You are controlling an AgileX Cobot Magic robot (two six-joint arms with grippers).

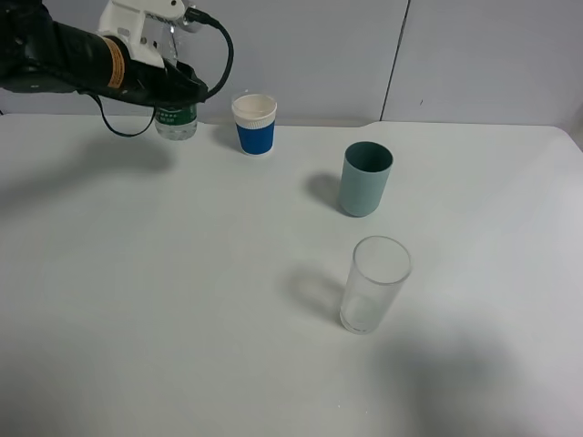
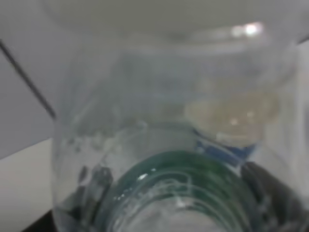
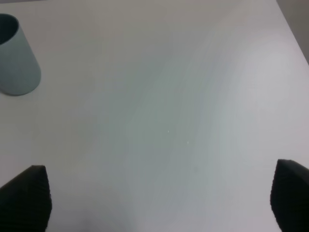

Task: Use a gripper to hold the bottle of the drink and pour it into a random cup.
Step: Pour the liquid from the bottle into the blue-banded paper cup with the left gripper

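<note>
Gripping bottle [image 1: 176, 124] in clenched left hand [image 1: 179, 88] | right hand [image 3: 155, 199] spread wide above table [image 3: 169, 96]

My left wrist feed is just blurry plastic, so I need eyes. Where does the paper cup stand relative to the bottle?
Observer: Exterior high shows the cup upright just right of the bottle, not touching.
Operator: Other cups?
Observer: A teal cup and a glass tumbler stand farther right, nearer the front.
Operator: And the right arm?
Observer: Its fingers are spread open above the table, holding nothing.
</note>
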